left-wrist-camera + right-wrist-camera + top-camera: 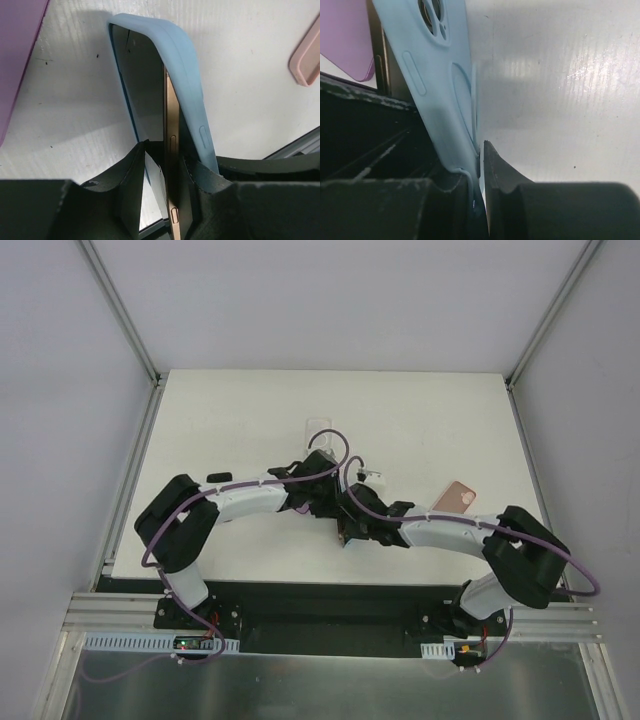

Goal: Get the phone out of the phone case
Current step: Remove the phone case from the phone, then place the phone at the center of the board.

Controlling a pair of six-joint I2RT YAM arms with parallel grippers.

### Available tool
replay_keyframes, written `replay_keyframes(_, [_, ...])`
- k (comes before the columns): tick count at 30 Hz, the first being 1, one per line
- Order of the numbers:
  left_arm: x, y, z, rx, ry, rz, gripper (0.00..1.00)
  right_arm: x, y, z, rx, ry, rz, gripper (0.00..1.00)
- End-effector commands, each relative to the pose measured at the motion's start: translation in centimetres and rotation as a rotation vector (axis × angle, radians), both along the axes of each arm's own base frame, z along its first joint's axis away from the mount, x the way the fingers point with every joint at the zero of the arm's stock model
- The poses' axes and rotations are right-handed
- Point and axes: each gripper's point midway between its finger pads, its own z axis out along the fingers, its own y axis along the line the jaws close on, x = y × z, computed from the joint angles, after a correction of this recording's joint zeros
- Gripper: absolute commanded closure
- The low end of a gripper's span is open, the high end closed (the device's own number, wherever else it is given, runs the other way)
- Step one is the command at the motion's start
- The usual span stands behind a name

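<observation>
White table (pixel 250 420) — phone (pixel 171 145) in left tool (pixel 165 162); case (pixel 182 70) apparently in right tool (pixel 477 162).

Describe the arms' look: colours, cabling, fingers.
Both match. The left arm and right arm have white link shells between bulky black joint housings. A thin purple cable loops loosely along each arm. The fingers are matte black, grainy and angular. No legible markings show.
</observation>
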Motion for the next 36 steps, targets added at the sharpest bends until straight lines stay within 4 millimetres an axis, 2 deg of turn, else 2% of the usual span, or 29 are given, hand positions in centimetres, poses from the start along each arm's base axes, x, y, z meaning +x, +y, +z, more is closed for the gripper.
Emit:
replay_keyframes(1, [-9.0,16.6,-7.9,0.629,0.299,-0.038,1.0,0.5,-7.7,-0.1,-0.1,-0.004,-0.14,0.99])
replay_keyframes(7, [-7.9,16.8,-6.6,0.581,0.266,-0.012,1.0,-0.1,-9.6,-1.2,-0.097,0.019,-0.116,0.98])
replay_keyframes(13, [-7.3,16.4,-5.6,0.549,0.236,-0.016,1.0,-0.3,-9.9,-2.1,-0.108,0.04,-0.113,0.98])
replay_keyframes(20, [-7.1,15.9,-4.2,0.51,0.208,-0.056,1.0,0.3,-10.3,-2.6,-0.134,0.044,-0.115,0.99])
replay_keyframes(23, [-6.9,15.0,-3.1,0.468,0.197,-0.095,1.0,0.8,-9.9,-2.2,-0.161,0.028,-0.058,0.98])
replay_keyframes(28, [-6.2,14.0,-1.7,0.435,0.185,-0.127,1.0,1.9,-8.2,-0.1,-0.24,-0.066,0.073,0.99])
replay_keyframes(30, [-5.6,13.4,-1.2,0.423,0.171,-0.128,1.0,1.6,-7.8,0.2,-0.274,-0.079,0.122,0.99])
replay_keyframes(36, [-4.9,12.9,-0.2,0.412,0.154,-0.127,1.0,1.0,-6.9,0.2,-0.2,-0.084,0.129,0.99])
